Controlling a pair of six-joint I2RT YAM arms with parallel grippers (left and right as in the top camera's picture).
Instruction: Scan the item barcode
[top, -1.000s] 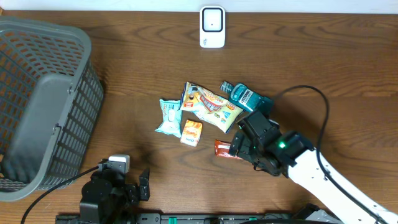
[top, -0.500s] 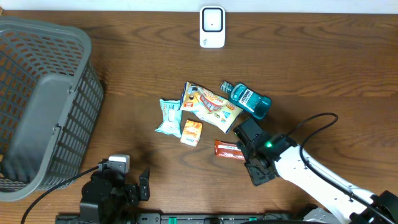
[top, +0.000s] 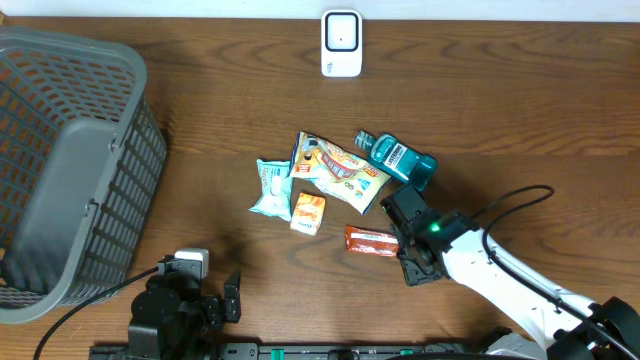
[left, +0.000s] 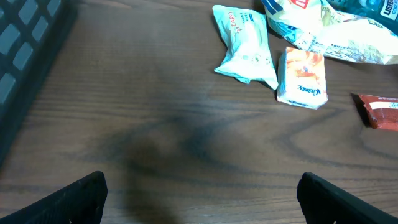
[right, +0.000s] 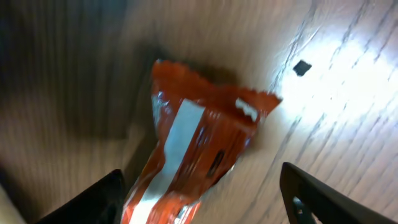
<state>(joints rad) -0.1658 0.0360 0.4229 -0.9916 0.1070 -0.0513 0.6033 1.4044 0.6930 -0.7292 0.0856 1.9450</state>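
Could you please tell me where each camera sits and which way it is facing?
Overhead: fixed above the table, looking straight down on basket, scanner and snacks; left arm and right arm show at the bottom.
Left wrist: low near the table's edge, facing the snacks; its fingers show in the lower corners.
Right wrist: close above the red packet, looking down; its fingers flank it.
Shared: all three show the red packet.

The bar (right: 199, 149) lies between our right fingers (right: 93, 202), on the table (top: 500, 100). Ahead of our left fingers (left: 74, 202) and to their right sit a pouch (left: 245, 43) and a box (left: 301, 78), side by side, with the bag (left: 323, 34) and bottle (top: 398, 158) beyond; the basket (top: 70, 170) stands off to their left.
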